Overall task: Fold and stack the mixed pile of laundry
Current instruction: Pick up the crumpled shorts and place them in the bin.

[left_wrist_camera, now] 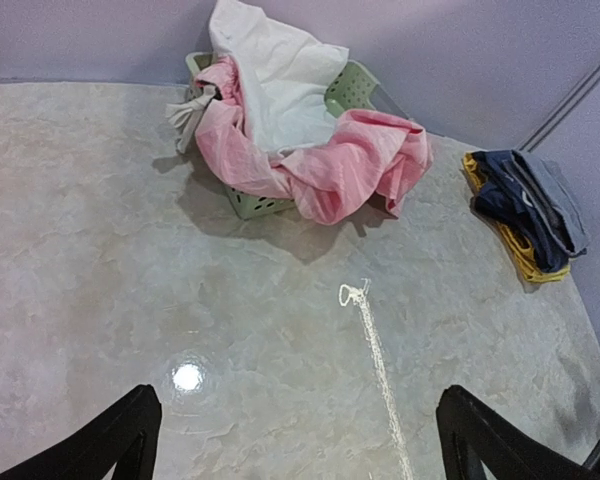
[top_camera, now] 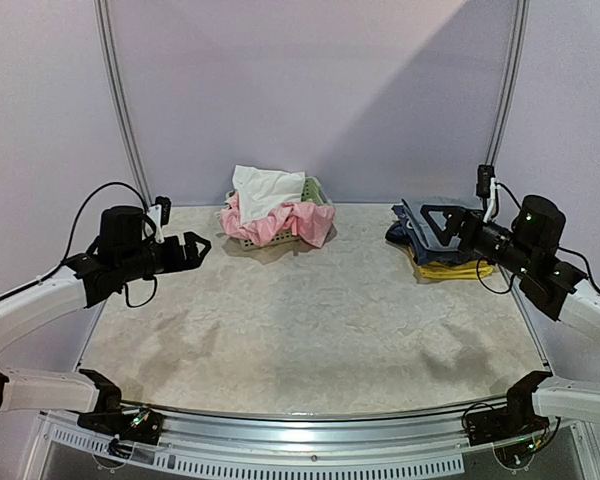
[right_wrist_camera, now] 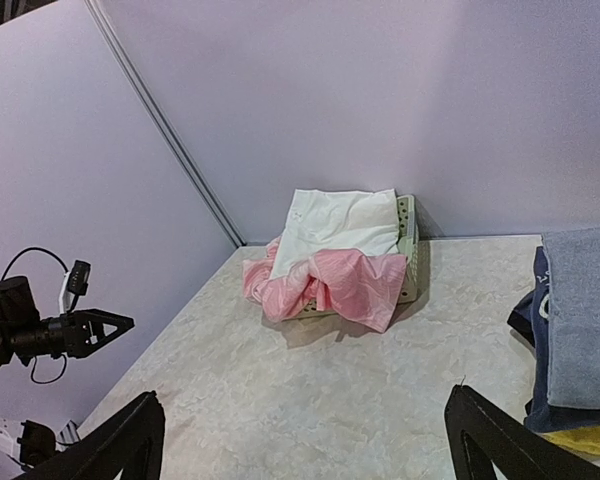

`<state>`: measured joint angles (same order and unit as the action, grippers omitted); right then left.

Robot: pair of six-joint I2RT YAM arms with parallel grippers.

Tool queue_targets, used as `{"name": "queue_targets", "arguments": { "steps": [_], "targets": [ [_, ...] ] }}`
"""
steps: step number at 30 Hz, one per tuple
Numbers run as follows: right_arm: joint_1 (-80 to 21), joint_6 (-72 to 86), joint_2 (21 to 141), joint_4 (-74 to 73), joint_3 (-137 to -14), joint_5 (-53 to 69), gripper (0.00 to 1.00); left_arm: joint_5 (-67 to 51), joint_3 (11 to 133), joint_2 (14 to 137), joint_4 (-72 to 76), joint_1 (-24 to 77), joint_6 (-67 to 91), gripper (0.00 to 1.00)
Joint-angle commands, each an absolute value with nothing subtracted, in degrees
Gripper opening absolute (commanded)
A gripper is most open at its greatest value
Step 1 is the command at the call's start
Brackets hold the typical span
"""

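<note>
The mixed laundry pile sits in a pale green lattice basket [top_camera: 316, 190] at the back of the table. A pink garment [top_camera: 280, 222] [left_wrist_camera: 320, 165] [right_wrist_camera: 330, 285] spills over the basket's front and sides. On top of it lies a white garment [top_camera: 265, 190] [left_wrist_camera: 280, 80] [right_wrist_camera: 335, 220]. My left gripper [top_camera: 196, 247] [left_wrist_camera: 298, 405] hovers open at the left, well short of the basket, with nothing between its fingers. At the right, my right gripper [top_camera: 422, 220] [right_wrist_camera: 302, 400] is open and empty, raised beside the folded clothes and pointing toward the basket.
Folded dark blue and yellow clothes [top_camera: 435, 255] [left_wrist_camera: 525, 205] [right_wrist_camera: 575, 320] lie stacked at the back right. A thin white cord-like line [left_wrist_camera: 375, 340] runs across the marbled table [top_camera: 310, 320] in the left wrist view. Purple walls enclose the back and sides.
</note>
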<state>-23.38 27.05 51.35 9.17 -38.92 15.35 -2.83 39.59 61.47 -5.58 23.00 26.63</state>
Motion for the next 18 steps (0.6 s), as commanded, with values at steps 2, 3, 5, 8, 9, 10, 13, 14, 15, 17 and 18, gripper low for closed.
{"name": "queue_targets", "arguments": {
  "steps": [2,3,5,8,9,10,13,14,15,17,18],
  "targets": [
    [-23.79,28.59,52.72,7.59,-40.14,13.21,0.99,6.02,39.21,58.15,-12.68,24.58,28.92,0.98],
    [-23.77,28.68,53.01,6.50,-40.64,12.43,0.99,6.92,39.12,57.84,-13.44,24.89,28.96,0.98],
    [-23.78,29.05,53.69,4.94,-41.51,11.48,0.99,8.31,39.11,57.36,-14.89,25.47,28.93,0.98],
    [-23.81,29.29,55.38,5.02,-42.25,13.12,0.99,9.16,38.88,56.37,-15.91,26.20,28.23,0.98],
    [-23.75,29.39,55.99,5.68,-42.27,14.02,0.99,9.43,38.73,55.96,-16.06,26.46,27.87,0.98],
    [-23.81,29.56,56.83,6.38,-42.46,14.90,0.99,9.62,38.61,55.52,-16.27,26.74,27.59,0.98],
    [-24.01,30.84,60.77,6.28,-44.92,16.03,0.99,9.59,38.33,54.22,-16.54,27.47,26.81,0.97],
    [-24.31,31.13,62.06,4.76,-46.41,15.84,0.99,9.60,38.32,53.84,-16.62,27.78,26.54,0.97],
    [-25.22,30.99,64.49,3.22,-48.19,15.06,0.99,9.70,38.32,53.65,-16.74,28.11,26.40,0.97],
    [-27.65,28.93,68.13,0.30,-52.19,12.60,0.99,9.88,38.32,53.51,-16.87,28.59,25.88,0.97],
    [-28.98,28.13,70.96,-1.81,-54.31,11.59,0.99,9.91,38.28,53.72,-16.79,28.79,25.66,0.97]
  ]
}}
